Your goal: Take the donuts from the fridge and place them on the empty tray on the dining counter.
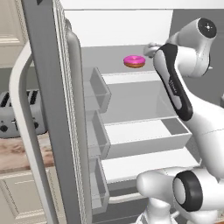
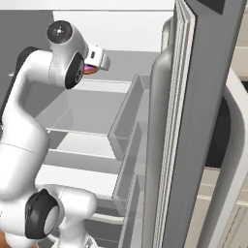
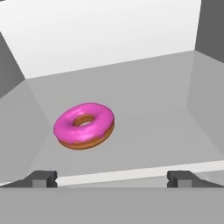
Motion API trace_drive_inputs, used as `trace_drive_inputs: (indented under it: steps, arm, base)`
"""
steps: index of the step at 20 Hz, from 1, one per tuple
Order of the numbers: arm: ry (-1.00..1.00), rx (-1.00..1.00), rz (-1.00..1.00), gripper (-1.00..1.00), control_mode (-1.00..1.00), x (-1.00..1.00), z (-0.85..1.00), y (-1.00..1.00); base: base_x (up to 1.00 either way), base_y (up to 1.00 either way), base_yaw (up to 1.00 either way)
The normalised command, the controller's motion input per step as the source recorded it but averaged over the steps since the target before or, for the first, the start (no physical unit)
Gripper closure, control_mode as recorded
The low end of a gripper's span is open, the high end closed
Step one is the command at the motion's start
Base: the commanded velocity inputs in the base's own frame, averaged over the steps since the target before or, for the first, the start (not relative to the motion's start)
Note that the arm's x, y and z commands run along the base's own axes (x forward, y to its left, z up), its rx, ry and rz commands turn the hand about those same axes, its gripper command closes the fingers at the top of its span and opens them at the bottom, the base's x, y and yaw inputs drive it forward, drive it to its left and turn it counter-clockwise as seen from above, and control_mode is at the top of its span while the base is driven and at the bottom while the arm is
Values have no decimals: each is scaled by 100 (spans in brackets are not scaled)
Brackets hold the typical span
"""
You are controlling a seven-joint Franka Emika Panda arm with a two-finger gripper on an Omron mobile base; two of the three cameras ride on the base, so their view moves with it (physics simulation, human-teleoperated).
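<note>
The fridge [image 1: 48, 87] stands open with its white interior facing me. A pink-iced donut [image 1: 134, 61] lies on the upper grey shelf [image 3: 144, 109]. In the hand view this donut [image 3: 84, 124] sits left of centre, a short way beyond the shelf's front edge. My gripper [image 3: 113, 179] is open at that edge, its fingertips [image 3: 43, 178] wide apart with nothing between them. From the right base view the donut [image 2: 89, 69] peeks out behind my hand. The empty tray and the dining counter are out of view.
The left door's bins [image 1: 98, 89] and the right door's bins [image 2: 128, 126] flank the opening. The right door [image 2: 203, 121] stands close beside the arm. Below the shelf are a second shelf and a drawer [image 1: 144, 138]. A toaster [image 1: 13, 116] stands on the counter at left.
</note>
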Motion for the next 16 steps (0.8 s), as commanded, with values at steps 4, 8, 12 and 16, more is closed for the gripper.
trace_drive_inputs:
  steps: [4, 8, 12, 16]
  arm:
    - [0, 2, 0, -100, -100, 34, -19, 2]
    - [0, 4, 0, -100, -100, 39, -28, 4]
    - [0, 0, 0, -100, -100, 46, -11, 4]
    - [2, 0, 0, -100, -100, 50, -3, 1]
  base:
    - [0, 0, 0]
    - [0, 0, 0]
    - [0, 0, 0]
    - [0, 0, 0]
